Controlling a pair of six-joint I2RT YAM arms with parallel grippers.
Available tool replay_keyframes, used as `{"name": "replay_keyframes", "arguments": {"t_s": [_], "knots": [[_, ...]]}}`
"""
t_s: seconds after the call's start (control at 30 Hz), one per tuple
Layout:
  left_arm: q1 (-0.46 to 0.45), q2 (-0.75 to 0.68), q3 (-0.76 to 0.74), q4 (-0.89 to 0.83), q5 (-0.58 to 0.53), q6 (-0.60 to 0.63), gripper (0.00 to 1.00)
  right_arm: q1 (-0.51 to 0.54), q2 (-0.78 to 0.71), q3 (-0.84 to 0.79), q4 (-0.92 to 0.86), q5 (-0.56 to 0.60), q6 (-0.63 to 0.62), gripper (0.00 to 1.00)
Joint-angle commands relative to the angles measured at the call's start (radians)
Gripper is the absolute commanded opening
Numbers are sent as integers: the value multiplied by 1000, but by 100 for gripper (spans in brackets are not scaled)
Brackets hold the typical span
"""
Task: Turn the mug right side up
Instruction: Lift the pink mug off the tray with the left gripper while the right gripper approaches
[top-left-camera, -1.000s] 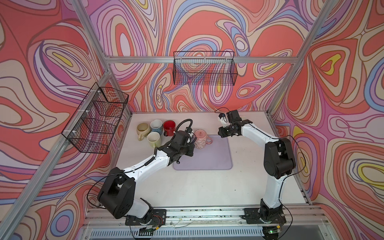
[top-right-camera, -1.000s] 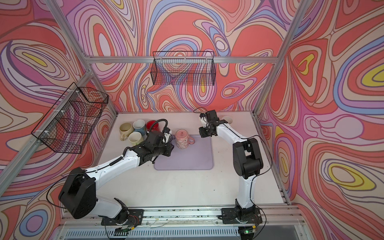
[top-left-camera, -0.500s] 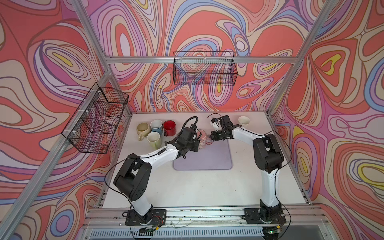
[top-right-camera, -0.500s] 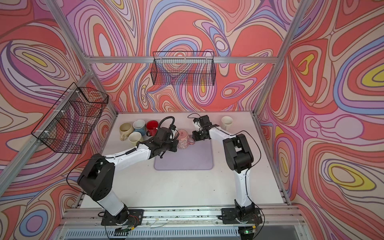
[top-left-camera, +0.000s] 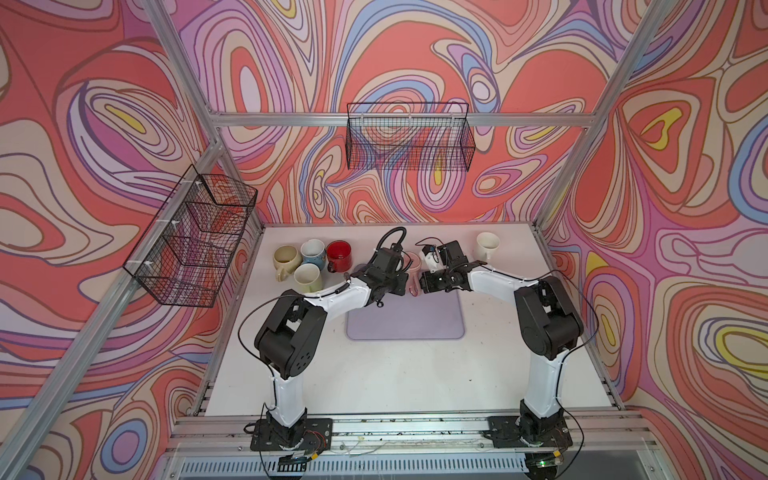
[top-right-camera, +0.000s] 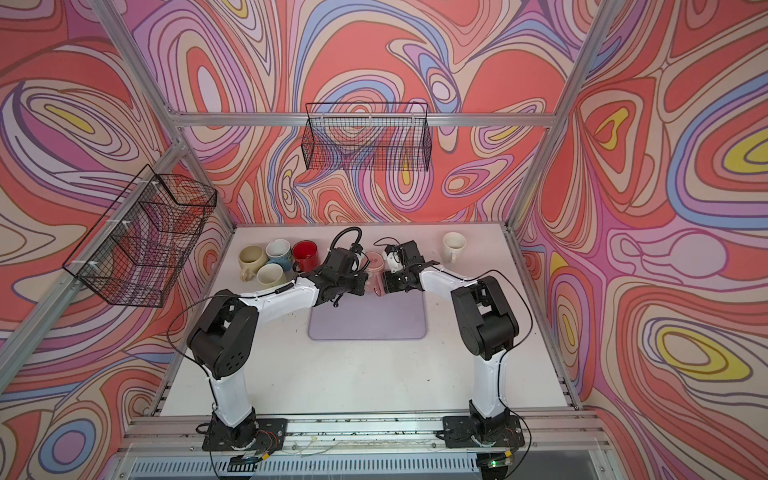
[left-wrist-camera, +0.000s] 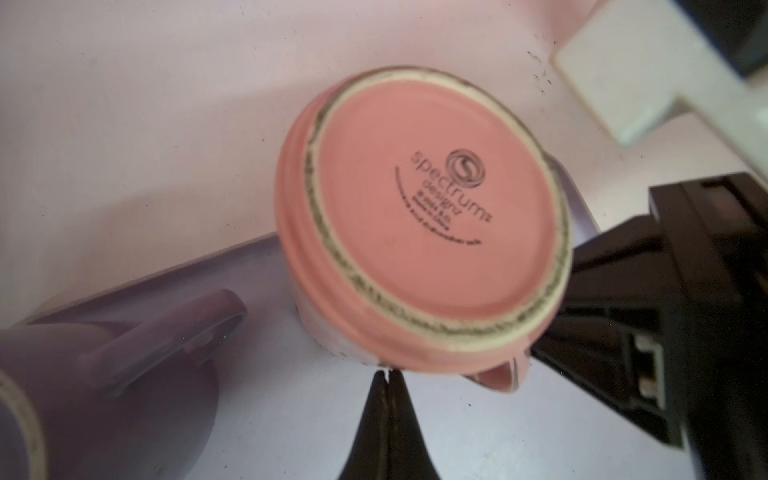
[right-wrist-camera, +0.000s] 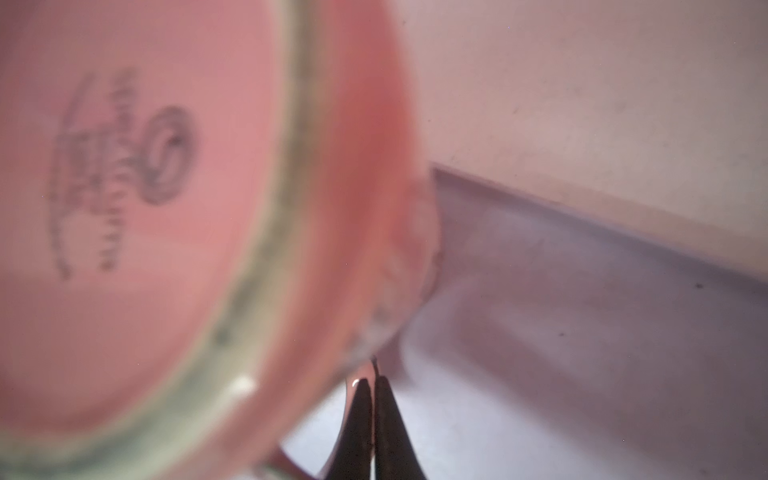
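The ceramic mug (left-wrist-camera: 424, 216) looks glossy, the mat (top-left-camera: 405, 324) matt.

Left pincer (left-wrist-camera: 387, 374), right pincer (right-wrist-camera: 374, 380) and purple mug (left-wrist-camera: 116, 374) crowd the pink mug (left-wrist-camera: 424, 216).

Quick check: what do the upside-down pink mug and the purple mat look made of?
Pink mug: glazed ceramic by the look, glossy pink, with a rough unglazed pale foot ring and a printed maker's stamp on its base. Purple mat: smooth, matte, rounded corners; probably silicone or soft plastic.
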Motion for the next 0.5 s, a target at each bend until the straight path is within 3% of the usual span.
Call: {"name": "replay_keyframes", "arguments": {"t_s": [0.0, 0.17, 0.47], "knots": [[1, 30, 46, 43, 4, 16, 1, 41, -30, -39, 92, -36, 76, 4], [2, -1, 2, 61, 5, 1, 1, 53, -42, -74, 122, -29, 119, 3], [10, -122, -151, 70, 8, 10, 2, 52, -93, -44, -32, 64, 43, 3]]}}
